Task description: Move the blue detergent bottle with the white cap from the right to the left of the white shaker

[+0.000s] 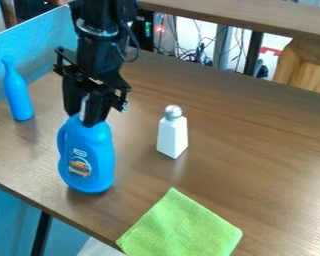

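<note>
Brown wood grain runs slantwise over the table (246, 160), with a soft shine toward the right and a dark leg (42, 235) under its near left edge. Nearest, a green cloth (179, 227) lies flat, turned cornerwise, one corner pointing away and its near part cut off by the bottom of the view. Beyond it and to the left is a blue jug (89, 155), upright, with a handle moulded into its left side and a colourful label (80, 166) on its lower front. From above, the black hand (81, 119) comes down over the top of the jug, its two fingers nearly closed, one on each side of the pale cap (84, 106), which they grip. Whether the base of the jug bears on the wood or is slightly raised, I cannot tell. To the right, well apart from the jug, a white shaker (173, 136) with tapering sides and a round silver top stands upright. Farther back on the left, a slim blue bottle (18, 95) stands near a blue panel (39, 47) that rises along that side. Past the far edge, dark cables (189, 52) hang in a tangle before a pale background, below a brown shelf (236, 15), with a lighter wooden piece (303, 67) at the right.
</note>
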Controlling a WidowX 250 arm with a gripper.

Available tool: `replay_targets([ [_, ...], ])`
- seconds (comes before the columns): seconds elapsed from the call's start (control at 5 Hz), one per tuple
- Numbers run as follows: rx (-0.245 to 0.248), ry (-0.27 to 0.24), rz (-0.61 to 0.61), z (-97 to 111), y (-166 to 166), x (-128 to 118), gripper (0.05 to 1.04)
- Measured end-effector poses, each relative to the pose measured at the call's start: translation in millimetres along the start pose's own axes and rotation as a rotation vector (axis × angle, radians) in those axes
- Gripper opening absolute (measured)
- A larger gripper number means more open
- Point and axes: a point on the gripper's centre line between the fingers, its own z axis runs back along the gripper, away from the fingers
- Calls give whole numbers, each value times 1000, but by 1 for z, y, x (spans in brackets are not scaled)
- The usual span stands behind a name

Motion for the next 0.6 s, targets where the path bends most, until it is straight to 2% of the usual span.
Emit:
replay_targets([
  [0.2,-3,3,-2,-1,7,0,468],
  [0.4,-15,-4,-2,-2,8,-7,521],
  [0.6,-52,-17,27,-4,11,-17,627],
])
